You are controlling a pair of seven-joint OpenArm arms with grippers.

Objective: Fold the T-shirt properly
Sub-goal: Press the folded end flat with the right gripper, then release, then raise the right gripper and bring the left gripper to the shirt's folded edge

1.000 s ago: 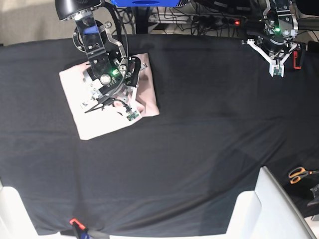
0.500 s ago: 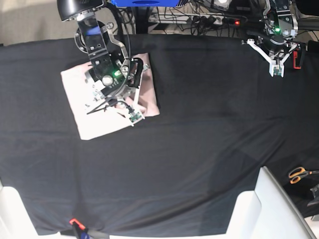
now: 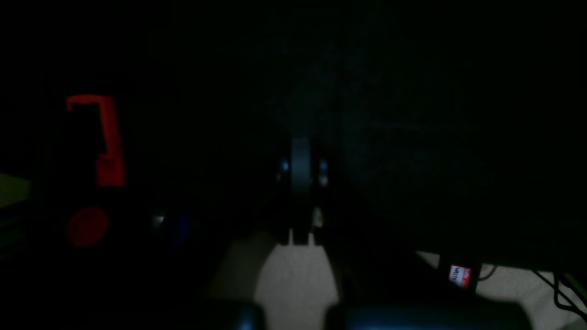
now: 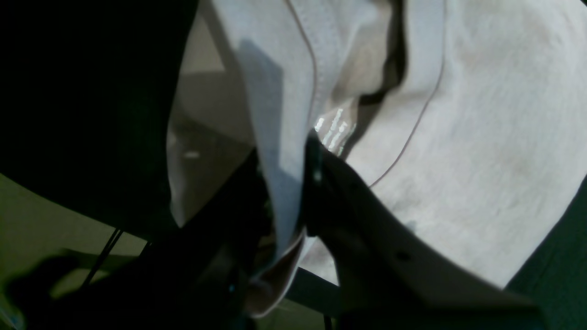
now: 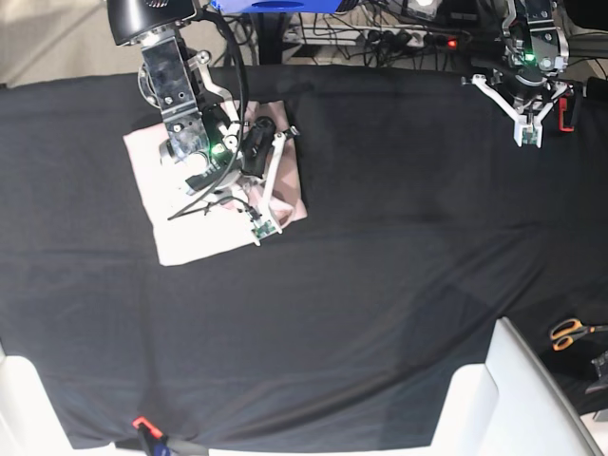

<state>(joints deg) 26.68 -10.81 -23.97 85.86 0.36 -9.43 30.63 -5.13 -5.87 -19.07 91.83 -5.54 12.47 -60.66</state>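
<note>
1. Pinching a hemmed fold of the pale pink cotton T-shirt (image 4: 481, 137), the right gripper (image 4: 293, 183) held its jaws narrow on the fabric.
2. The shirt lay as a folded square at ten o'clock on the black cloth (image 5: 380, 285), directly beneath that arm.
3. The left gripper (image 5: 525, 133) hung with jaws together and empty at two o'clock, well apart.
4. The right arm was plainly nearer.

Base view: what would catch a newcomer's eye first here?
The pale pink T-shirt, folded small at the far left of the black cloth, stands out most. The right gripper is down on it, and the right wrist view shows its jaws shut on a fold of the fabric. The left gripper hangs shut at the far right corner, away from the shirt.
</note>
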